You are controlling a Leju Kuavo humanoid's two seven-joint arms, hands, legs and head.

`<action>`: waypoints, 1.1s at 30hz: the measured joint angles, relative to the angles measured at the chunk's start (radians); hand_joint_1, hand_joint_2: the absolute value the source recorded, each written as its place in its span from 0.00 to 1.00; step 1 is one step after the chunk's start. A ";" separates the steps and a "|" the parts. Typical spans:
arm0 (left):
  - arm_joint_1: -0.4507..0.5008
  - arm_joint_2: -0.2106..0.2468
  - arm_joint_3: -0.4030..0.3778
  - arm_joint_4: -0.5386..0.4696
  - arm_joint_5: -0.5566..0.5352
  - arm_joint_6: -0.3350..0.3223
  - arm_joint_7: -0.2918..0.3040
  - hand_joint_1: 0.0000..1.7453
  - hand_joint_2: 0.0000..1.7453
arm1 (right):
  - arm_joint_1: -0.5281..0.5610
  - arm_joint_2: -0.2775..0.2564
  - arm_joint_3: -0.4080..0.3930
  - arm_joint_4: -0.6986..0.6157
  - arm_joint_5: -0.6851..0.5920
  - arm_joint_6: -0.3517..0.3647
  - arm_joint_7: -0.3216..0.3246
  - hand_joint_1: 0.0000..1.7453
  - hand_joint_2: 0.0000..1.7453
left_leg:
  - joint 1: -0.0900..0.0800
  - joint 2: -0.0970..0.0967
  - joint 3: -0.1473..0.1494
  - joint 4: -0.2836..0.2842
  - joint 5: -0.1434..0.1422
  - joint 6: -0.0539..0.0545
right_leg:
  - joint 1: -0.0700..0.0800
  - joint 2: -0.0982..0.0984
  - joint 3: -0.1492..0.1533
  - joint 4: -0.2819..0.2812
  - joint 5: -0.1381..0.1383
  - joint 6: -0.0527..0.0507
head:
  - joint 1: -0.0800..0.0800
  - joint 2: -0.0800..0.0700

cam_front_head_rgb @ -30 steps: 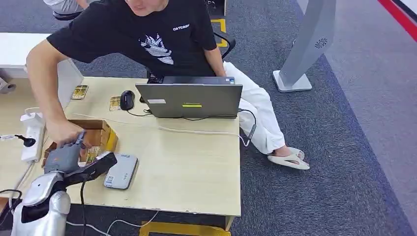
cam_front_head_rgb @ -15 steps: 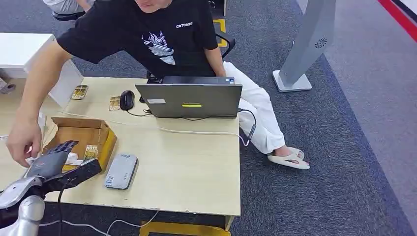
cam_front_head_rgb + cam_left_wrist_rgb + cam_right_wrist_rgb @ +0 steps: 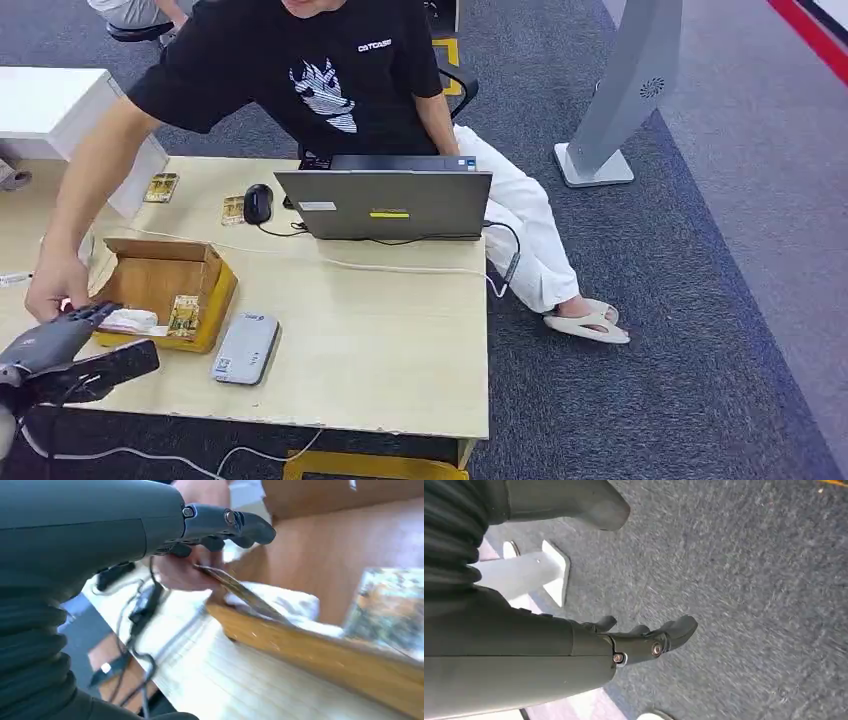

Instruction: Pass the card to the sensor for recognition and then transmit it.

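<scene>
Head view first: the robot's left hand (image 3: 55, 340) hangs at the counter's (image 3: 380, 340) near left corner, just beside the open cardboard box (image 3: 160, 285). A person's hand (image 3: 55, 285) reaches in and meets it at the fingertips. One card (image 3: 185, 313) stands inside the box against its near wall; the grey card sensor (image 3: 245, 348) lies flat on the counter just right of the box, its long axis running away from the robot. So the sensor sits to the right of the left hand, with the box corner between them, and the left arm is plainly the nearer one.

Left wrist view: the dark fingers (image 3: 235, 522) are stretched out and only slightly curled, and a thin card (image 3: 240, 592) slants edge-on below them, pinched at its far end by the person's hand (image 3: 187, 570). Whether the robot's fingers actually grip it I cannot tell; it looks like a handover in progress.

Right wrist view: the right hand (image 3: 644, 642) hangs over grey carpet (image 3: 744, 580), fingers loosely apart, holding nothing.
</scene>
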 joint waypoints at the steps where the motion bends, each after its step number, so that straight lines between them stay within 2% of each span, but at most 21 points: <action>1: 0.000 0.005 0.000 -0.005 -0.002 0.001 0.001 0.00 1.00 | 0.000 0.000 -0.002 0.000 0.000 0.005 0.000 0.00 1.00 | 0.000 0.000 0.000 0.000 0.000 0.000 | 0.000 0.000 0.000 0.000 0.000 0.000 | 0.000 0.000; 9: 0.002 0.024 0.000 -0.026 -0.008 0.004 0.011 0.00 1.00 | 0.001 0.000 -0.008 -0.006 0.000 0.011 0.000 0.00 1.00 | -0.001 0.000 0.000 0.000 0.000 0.000 | 0.000 0.000 0.000 0.000 0.000 0.000 | 0.000 0.000; 12: 0.000 0.023 -0.001 -0.028 -0.045 0.040 0.026 0.00 1.00 | 0.005 0.006 -0.008 -0.027 0.000 0.029 -0.003 0.00 1.00 | 0.000 0.000 0.000 0.000 0.000 0.000 | 0.000 0.000 0.000 0.000 0.000 0.000 | 0.000 0.000; 19: 0.021 0.056 0.010 -0.028 -0.003 -0.009 0.026 0.00 1.00 | 0.009 0.046 -0.007 -0.150 0.000 0.113 -0.063 0.00 1.00 | 0.000 0.000 0.000 0.000 0.000 0.000 | 0.000 -0.001 0.000 0.000 0.001 -0.001 | 0.000 0.000; 21: 0.019 0.059 0.012 -0.028 -0.023 0.013 0.023 0.00 1.00 | 0.017 0.051 -0.008 -0.181 0.000 0.126 -0.061 0.00 1.00 | 0.000 -0.001 0.000 0.000 0.000 0.000 | 0.000 -0.001 0.000 0.000 0.001 -0.001 | 0.000 0.000; 24: -0.018 0.053 -0.006 -0.023 -0.144 0.111 0.051 0.00 1.00 | 0.038 0.054 -0.015 -0.225 0.000 0.143 -0.009 0.00 1.00 | 0.000 -0.002 0.000 0.000 0.000 0.000 | 0.000 -0.003 -0.001 -0.001 0.001 -0.001 | 0.000 0.000; 27: -0.037 0.035 -0.032 -0.017 -0.213 0.181 0.067 0.00 1.00 | 0.059 0.063 -0.029 -0.262 0.000 0.201 0.034 0.00 1.00 | -0.001 0.000 0.000 0.000 0.000 0.000 | 0.000 -0.001 0.000 0.000 0.001 -0.001 | 0.000 0.000; 33: -0.038 0.024 -0.039 -0.017 -0.235 0.194 0.066 0.00 1.00 | 0.072 0.068 -0.030 -0.283 0.000 0.213 0.033 0.00 1.00 | -0.002 0.001 0.000 0.000 0.000 0.000 | 0.000 0.000 0.000 0.000 0.001 -0.001 | 0.000 0.000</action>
